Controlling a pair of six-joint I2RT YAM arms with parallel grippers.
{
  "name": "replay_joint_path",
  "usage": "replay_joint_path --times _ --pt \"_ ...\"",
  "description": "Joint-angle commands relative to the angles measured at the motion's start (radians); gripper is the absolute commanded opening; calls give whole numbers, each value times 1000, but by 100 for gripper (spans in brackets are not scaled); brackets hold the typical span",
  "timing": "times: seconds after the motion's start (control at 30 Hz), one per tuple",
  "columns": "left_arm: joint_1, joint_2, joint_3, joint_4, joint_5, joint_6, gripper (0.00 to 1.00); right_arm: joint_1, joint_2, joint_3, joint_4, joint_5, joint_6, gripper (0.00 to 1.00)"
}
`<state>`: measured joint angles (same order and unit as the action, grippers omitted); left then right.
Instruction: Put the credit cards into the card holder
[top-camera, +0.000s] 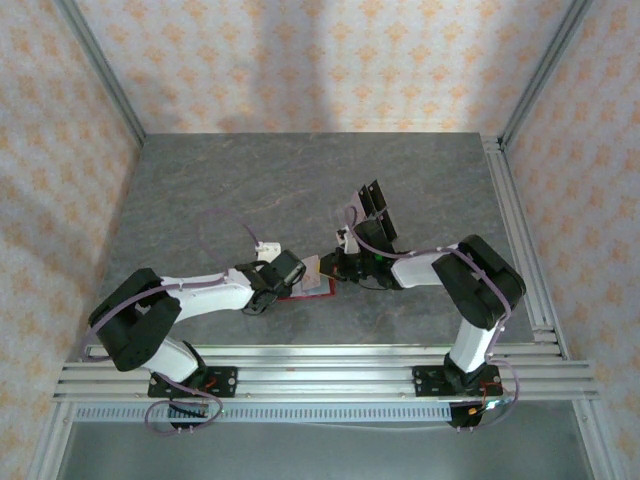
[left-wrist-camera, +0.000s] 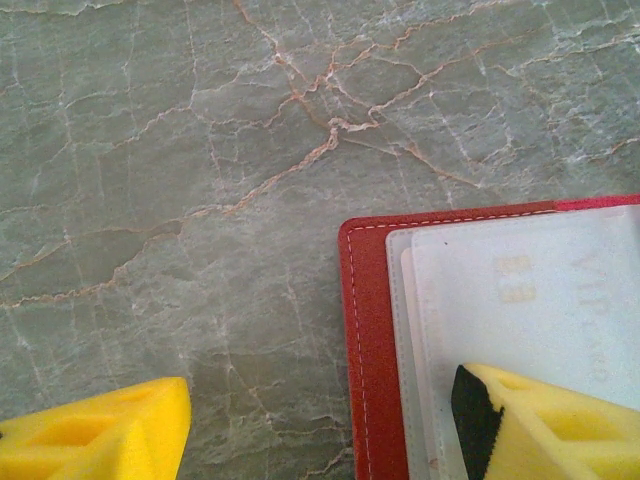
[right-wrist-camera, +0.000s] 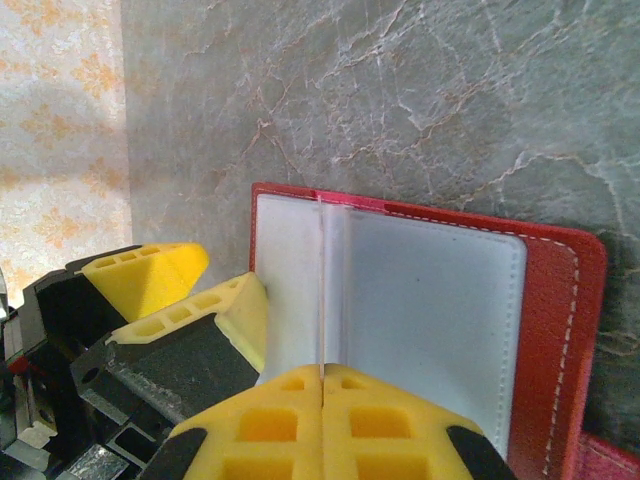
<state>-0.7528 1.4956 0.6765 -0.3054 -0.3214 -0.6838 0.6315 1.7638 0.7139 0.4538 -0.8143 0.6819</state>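
Observation:
The red card holder (top-camera: 308, 288) lies open on the table between the two arms, its pale inner pockets facing up (right-wrist-camera: 430, 300). My right gripper (right-wrist-camera: 322, 372) is shut on a thin pale credit card (right-wrist-camera: 322, 290), held edge-on and upright over the holder's fold. My left gripper (left-wrist-camera: 320, 440) is open and straddles the holder's red edge (left-wrist-camera: 365, 350). One of its fingers (left-wrist-camera: 545, 425) rests on the pocket and the other (left-wrist-camera: 100, 435) is over the bare table. A pale card with faint lettering (left-wrist-camera: 540, 290) lies at that pocket. Dark cards (top-camera: 378, 212) lie behind the right gripper (top-camera: 334, 268).
The grey marble-patterned table (top-camera: 250, 190) is bordered by patterned walls and aluminium rails (top-camera: 520, 230) on the right and at the near edge. The left arm's yellow fingers (right-wrist-camera: 150, 275) sit close beside the right gripper at the holder's left side.

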Motion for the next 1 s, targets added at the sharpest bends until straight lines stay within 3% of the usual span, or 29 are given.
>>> replay_joint_path --times 0.0,0.97 --pt "-3 28 -30 -39 -25 -10 71 7 17 -9 45 -11 5 0" --pt "-3 -15 -24 -87 -70 -29 71 13 61 -42 157 -43 74 0"
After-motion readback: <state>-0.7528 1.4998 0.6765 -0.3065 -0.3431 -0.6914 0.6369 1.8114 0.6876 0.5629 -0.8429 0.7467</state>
